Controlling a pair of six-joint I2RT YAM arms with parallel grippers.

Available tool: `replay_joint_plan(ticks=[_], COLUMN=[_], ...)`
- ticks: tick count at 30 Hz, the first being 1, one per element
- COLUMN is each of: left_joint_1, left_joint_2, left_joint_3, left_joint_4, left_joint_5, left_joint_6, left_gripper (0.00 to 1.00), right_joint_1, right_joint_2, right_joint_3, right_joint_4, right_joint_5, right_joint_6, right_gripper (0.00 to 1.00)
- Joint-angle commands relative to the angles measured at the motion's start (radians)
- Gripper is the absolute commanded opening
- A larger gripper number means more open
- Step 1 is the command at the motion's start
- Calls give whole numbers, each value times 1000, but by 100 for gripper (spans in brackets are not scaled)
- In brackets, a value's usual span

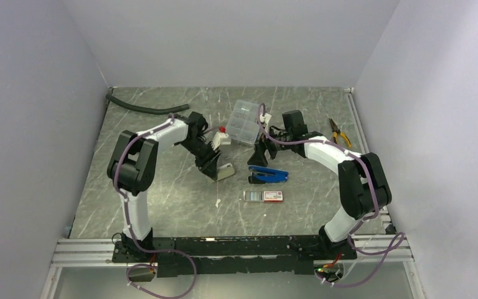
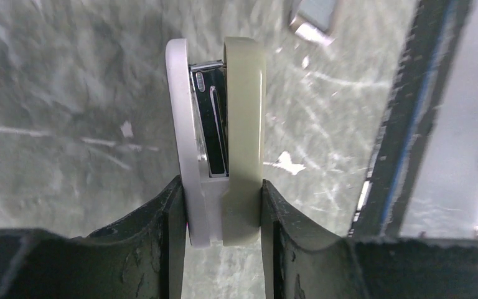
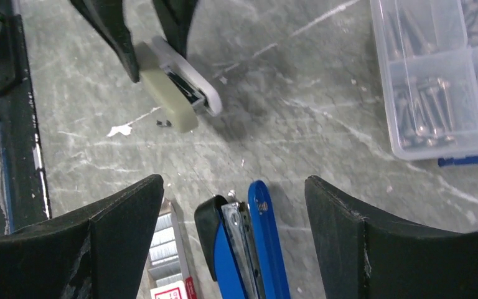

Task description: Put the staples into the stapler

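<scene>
A white and beige stapler [image 2: 244, 112] is held up off the table, also seen in the top view [image 1: 226, 172]. My left gripper [image 2: 221, 187] is shut on its rear end, one finger against the white side and one against the beige side. A blue and black stapler [image 3: 249, 249] lies on the table between the fingers of my right gripper [image 3: 233, 187], which hangs above it, open and touching nothing. The staples [image 3: 164, 240] sit as silvery strips in their tray beside a white box with a red end [image 1: 264, 196], just in front of the blue stapler [image 1: 269, 176].
A clear compartment case of screws [image 1: 244, 123] stands behind the right gripper [image 1: 261, 156]. Yellow-handled pliers [image 1: 339, 132] lie at the back right, a black hose [image 1: 146, 109] at the back left. A small white part with a red tip [image 1: 220, 137] is near the left arm.
</scene>
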Motion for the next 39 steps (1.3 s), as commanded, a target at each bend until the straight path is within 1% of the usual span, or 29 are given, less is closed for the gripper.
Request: replay_joint_plan(ticks=[1,6,9,12,16,21,23,27,31,36,37,39], left_joint_1=[62,82,82,82,82,81,81,78,78,78,78,78], left_joint_2=[116,232,285,317,340,335,329,320,319,316,310,296], left_joint_3=[177,329,392,429,450,438,426,409,404,400,392,377], left_joint_4=[-266,-521,-648,-733,-793,-777,-759,-733,-724,-708,-690,-640], left_joint_5=[335,502,552,586,611,604,598,586,584,572,567,557], left_joint_6=[115,286,386,454,504,493,479,463,458,440,423,387], left_gripper=[7,7,7,7,7,7,8,8,8,9,10,12], right_joint_1=[10,28,28,35,44,63,71,74,82,87,87,87], right_joint_2=[-21,-19,4,30,81,126,139,168,191,211,214,220], right_joint_3=[-34,-47,-34,-16,24,47,53,57,77,88,88,91], right_joint_4=[222,276,279,302,322,367,390,465,464,444,441,435], right_joint_5=[-128,-181,-199,-212,-244,-296,-311,-341,-361,-384,-387,-399], right_joint_6=[92,141,151,185,249,317,344,438,453,447,447,449], right_gripper=[89,95,98,100,100,99,97,91,81,66,62,50])
